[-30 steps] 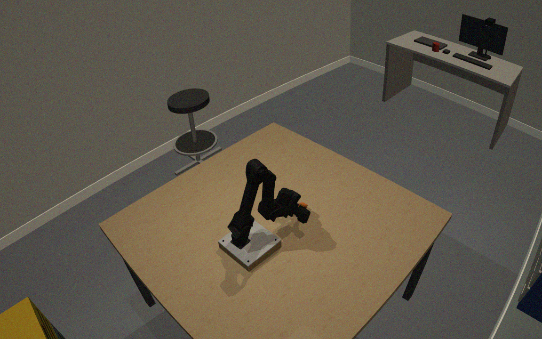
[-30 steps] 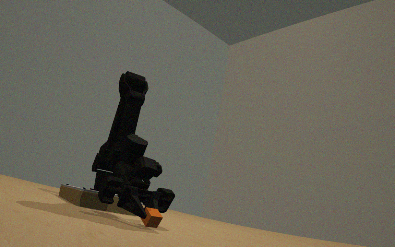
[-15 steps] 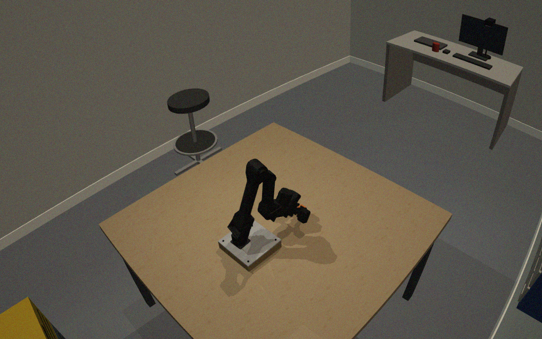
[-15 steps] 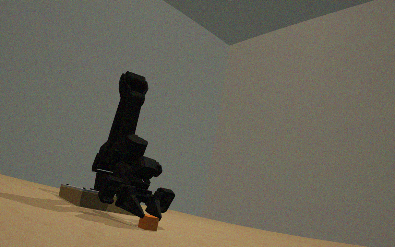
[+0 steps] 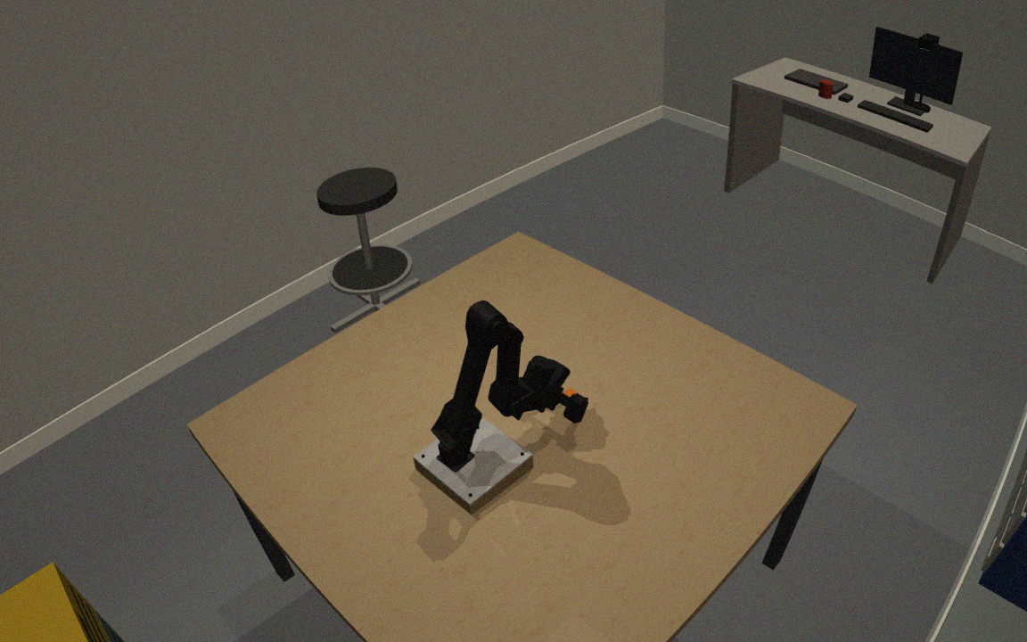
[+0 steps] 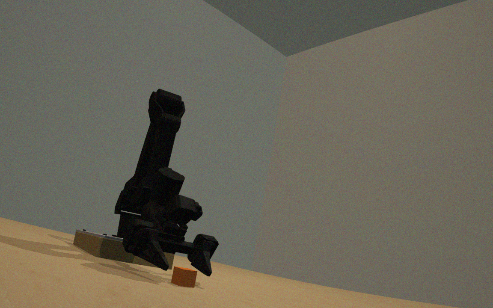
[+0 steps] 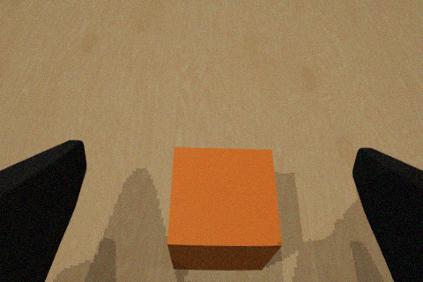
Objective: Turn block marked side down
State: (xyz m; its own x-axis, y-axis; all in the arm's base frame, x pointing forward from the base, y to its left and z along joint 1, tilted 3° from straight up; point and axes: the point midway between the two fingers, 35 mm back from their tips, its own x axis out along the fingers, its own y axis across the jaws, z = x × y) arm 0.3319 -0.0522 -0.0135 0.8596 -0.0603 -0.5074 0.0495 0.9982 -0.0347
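So the block [image 5: 569, 392] [image 6: 184, 276] [image 7: 225, 198] is sitting flat on the bench [image 5: 661, 479] [image 6: 30, 268] [image 7: 211, 53], plain orange on the faces you can see. The end effector [image 5: 567, 397] [image 6: 188, 270] [image 7: 222, 158] is wide apart, one finger off to each side of it, not touching. Can't tell where the marked side is.
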